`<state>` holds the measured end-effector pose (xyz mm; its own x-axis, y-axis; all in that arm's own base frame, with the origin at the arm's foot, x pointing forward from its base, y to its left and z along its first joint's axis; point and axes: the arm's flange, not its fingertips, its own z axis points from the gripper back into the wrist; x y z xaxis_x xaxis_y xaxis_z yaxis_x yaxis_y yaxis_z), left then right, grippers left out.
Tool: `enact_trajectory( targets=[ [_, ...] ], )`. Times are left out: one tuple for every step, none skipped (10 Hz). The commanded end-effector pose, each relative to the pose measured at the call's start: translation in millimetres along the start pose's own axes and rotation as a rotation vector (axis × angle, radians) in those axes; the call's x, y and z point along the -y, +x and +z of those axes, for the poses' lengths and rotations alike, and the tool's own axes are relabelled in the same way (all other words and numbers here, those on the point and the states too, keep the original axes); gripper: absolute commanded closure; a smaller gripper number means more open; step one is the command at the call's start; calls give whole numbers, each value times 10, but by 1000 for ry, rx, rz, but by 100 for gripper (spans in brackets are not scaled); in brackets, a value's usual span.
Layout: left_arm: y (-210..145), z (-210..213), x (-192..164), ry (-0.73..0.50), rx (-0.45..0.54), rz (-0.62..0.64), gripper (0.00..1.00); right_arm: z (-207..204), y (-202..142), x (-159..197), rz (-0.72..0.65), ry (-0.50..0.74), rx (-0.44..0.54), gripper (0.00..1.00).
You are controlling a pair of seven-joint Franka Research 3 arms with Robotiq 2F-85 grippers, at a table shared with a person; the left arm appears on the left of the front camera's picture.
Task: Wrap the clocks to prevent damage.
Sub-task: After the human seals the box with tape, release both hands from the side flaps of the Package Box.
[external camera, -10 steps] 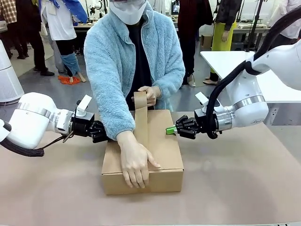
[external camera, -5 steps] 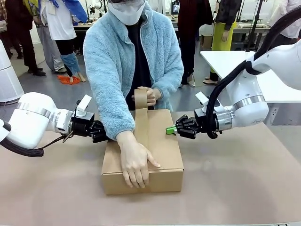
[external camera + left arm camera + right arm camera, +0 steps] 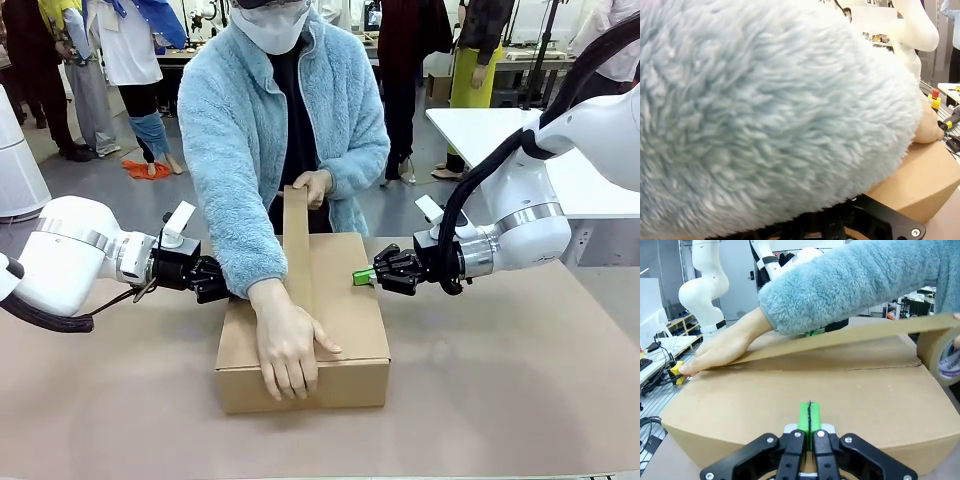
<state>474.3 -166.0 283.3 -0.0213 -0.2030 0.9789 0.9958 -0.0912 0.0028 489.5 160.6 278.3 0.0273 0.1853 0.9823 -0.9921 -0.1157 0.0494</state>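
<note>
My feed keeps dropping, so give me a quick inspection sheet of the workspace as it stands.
Surface: brown-covered table, bare around the box.
Job's things: closed cardboard box at centre; a person's hand presses brown tape onto its near edge, the other hand stretches the tape roll past the far side.
Clutter: nothing seen.
End effectors: left end effector shut, at the box's left side behind the person's sleeve; right end effector shut, green pads together, at the box's right side.
Cables: black hose along the right arm.
Surroundings: white table, people standing behind.

Robotics lab: white robot arm (image 3: pixel 705 285) at another bench, white worktables (image 3: pixel 500 135), people standing behind.
</note>
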Motion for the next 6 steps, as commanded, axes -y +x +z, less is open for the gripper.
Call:
enact_trajectory(
  targets=[
    [-22, -8, 4, 5, -17, -1, 100, -26, -22, -10, -8, -18, -6, 99],
    [-22, -8, 4, 5, -17, -1, 100, -26, -22, -10, -8, -18, -6, 99],
    [-22, -8, 4, 5, -17, -1, 100, -26, -22, -10, -8, -18, -6, 99],
    [-22, -8, 4, 5, -17, -1, 100, -26, -22, -10, -8, -18, -6, 99],
    [-22, -8, 4, 5, -17, -1, 100, -26, -22, -10, -8, -18, -6, 99],
    [-22, -8, 4, 5, -17, -1, 100, -26, -22, -10, -8, -18, -6, 99]
  ],
)
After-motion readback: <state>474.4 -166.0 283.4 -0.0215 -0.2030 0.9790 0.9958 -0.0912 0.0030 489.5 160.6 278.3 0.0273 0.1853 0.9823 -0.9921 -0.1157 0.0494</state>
